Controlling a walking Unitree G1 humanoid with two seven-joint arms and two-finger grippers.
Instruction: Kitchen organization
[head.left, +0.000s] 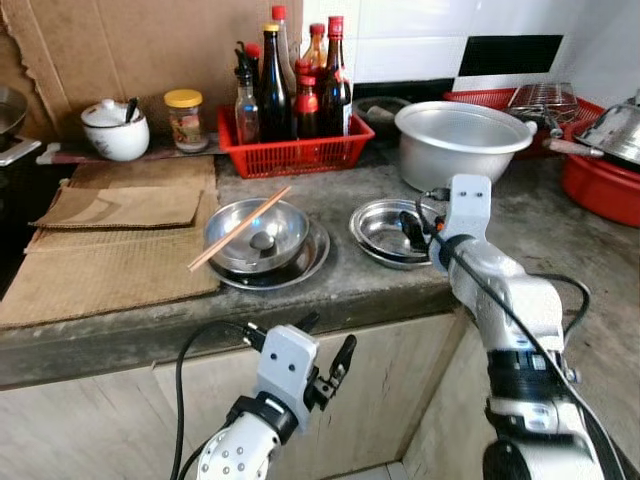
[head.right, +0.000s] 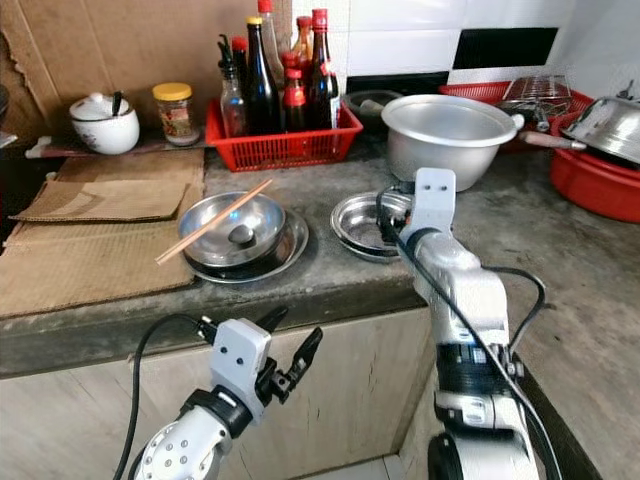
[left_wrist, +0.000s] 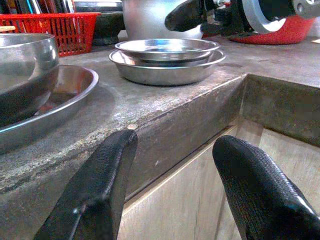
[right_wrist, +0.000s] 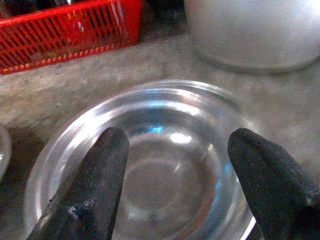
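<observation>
Countertop: right pincer (right_wrist: 175, 185) over dishes (left_wrist: 166, 60).

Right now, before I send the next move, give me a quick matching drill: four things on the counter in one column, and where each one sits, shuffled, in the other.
Things:
1. chopsticks
2. sauce bottles
3. right hand
4. big metal pot

Places:
A. inside the red basket
B. over the small steel dishes, fingers apart
C. across the steel bowl
D. behind the small steel dishes, beside the red basket

Pairs: 1-C, 2-A, 3-B, 4-D
</observation>
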